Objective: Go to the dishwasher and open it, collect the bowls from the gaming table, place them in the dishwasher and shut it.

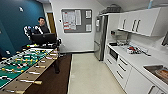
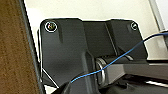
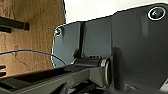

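While the pale floor (image 1: 90, 75) runs ahead between them, a table-football table (image 1: 20, 67) with a green field and rods stands at the near left, and a white counter (image 1: 140, 60) with a sink (image 1: 157, 71) lines the right. Farther on, a steel fridge (image 1: 100, 37), a noticeboard (image 1: 76, 20) and a person (image 1: 41, 26) appear. Whether either gripper's fingers stand apart or together, I cannot tell. I cannot make out the dishwasher or any bowls.

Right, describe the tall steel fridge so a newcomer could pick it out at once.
Start from the long white kitchen counter running along the room's right side and follow it to its far end. There, beside the grey pinboard on the back wall, stands the tall stainless-steel fridge. It alone is metallic and rises to the height of the white wall cabinets.
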Controlling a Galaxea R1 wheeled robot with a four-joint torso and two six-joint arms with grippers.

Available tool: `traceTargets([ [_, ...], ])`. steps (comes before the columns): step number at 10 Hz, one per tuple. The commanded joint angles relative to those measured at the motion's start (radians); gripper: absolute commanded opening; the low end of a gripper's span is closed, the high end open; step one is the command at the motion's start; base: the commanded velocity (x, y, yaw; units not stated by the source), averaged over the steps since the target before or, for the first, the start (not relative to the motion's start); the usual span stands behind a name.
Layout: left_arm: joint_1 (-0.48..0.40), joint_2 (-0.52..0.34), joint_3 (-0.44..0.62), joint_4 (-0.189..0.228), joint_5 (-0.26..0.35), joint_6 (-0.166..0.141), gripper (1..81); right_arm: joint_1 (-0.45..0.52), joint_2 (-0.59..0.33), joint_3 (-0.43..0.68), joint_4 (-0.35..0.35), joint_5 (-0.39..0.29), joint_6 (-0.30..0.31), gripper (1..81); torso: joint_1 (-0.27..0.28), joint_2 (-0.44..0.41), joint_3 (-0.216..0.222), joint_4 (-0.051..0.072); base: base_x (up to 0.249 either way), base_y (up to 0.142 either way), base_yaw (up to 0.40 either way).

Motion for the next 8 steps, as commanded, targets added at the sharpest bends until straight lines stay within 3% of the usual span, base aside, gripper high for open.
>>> traceTargets([
  [1,-0.039,-0.02,0.008,-0.005,0.051,0.001,81.1,0.039,-0.005,0.022,-0.017,-0.044,-0.003,81.1,0.0,0.0,0.0,0.0,0.0,0.0,0.336],
  [8,-0.036,-0.046,0.065,-0.005,0.049,0.001,81.1,0.039,-0.011,0.032,-0.017,-0.044,-0.001,81.1,0.0,0.0,0.0,0.0,0.0,0.0,0.335],
])
